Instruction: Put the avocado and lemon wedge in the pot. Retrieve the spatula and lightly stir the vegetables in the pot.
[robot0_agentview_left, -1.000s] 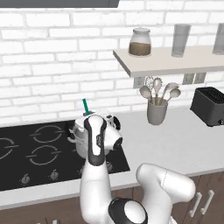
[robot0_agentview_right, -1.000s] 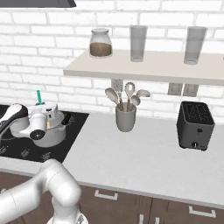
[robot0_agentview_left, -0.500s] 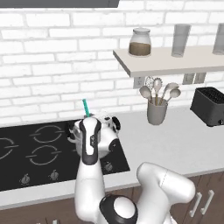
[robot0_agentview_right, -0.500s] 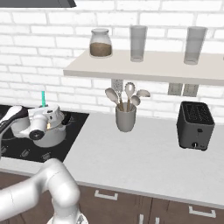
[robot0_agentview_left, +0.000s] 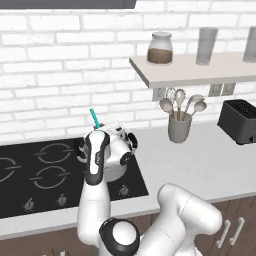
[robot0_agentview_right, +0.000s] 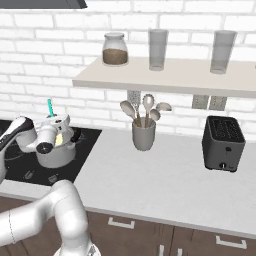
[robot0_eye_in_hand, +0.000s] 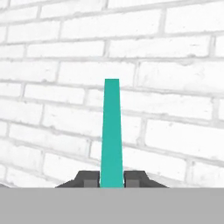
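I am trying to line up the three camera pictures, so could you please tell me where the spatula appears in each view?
Left base view: the spatula, its teal handle rising left of centre, above the arm and the pot.
Right base view: the handle stands at far left, above the pot on the cooktop.
Hand view: the handle runs up the centre from between the fingertips, against the brick wall.
Shared landmark: the white brick wall.

White brick wall, grey counter, wall shelf, dark wood cabinets
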